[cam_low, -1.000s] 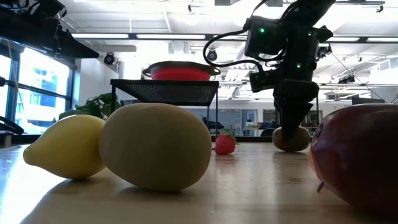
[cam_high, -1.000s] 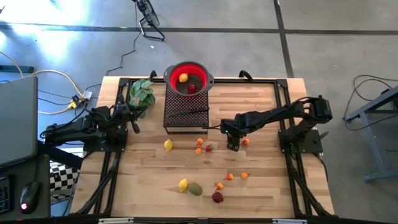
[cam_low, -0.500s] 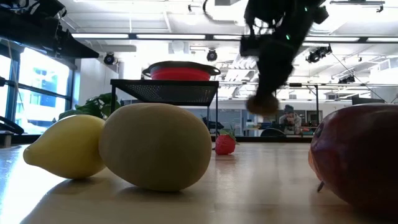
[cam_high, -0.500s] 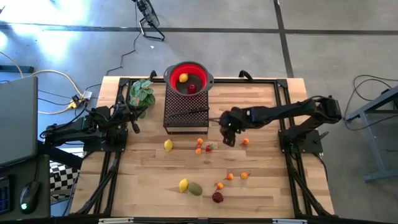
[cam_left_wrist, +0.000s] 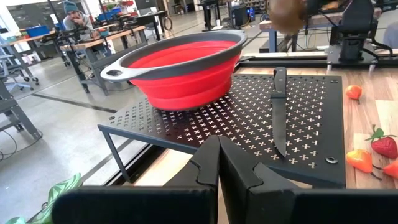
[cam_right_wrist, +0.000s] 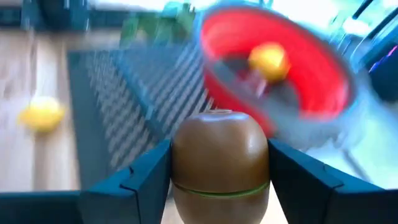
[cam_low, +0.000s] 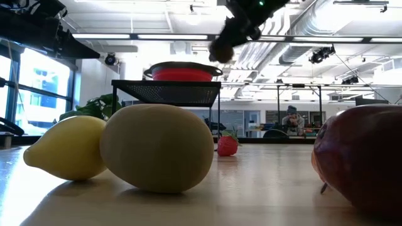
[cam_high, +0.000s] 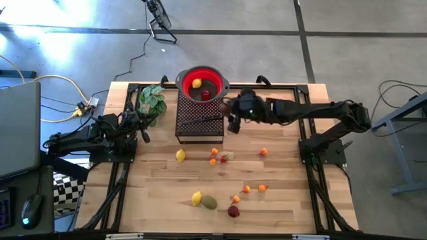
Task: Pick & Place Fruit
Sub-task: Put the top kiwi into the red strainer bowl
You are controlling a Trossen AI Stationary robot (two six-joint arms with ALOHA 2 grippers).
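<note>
A brown kiwi is clamped between the two fingers of the right gripper, which is held in the air just beside the black perforated stand and close to the red bowl set on that stand's far end; in the low view the kiwi is seen well above the table, at about the height of the bowl's rim. Inside the bowl a yellow lemon and a dark red fruit are already lodged. The remaining fruit is spread over the table: a lemon near the stand's front edge, small orange fruits and a strawberry just in front of the stand, a single orange fruit farther to the right, and, towards the near edge, a second lemon touching an olive-green fruit, a dark red fruit and three more small orange ones. A black-handled knife is laid flat on the stand. A green leafy plant is placed at the stand's left. The left gripper is parked at the table's left side, near the plant, with its jaws closed on nothing. In the room beyond the table a seated person is glimpsed.
</note>
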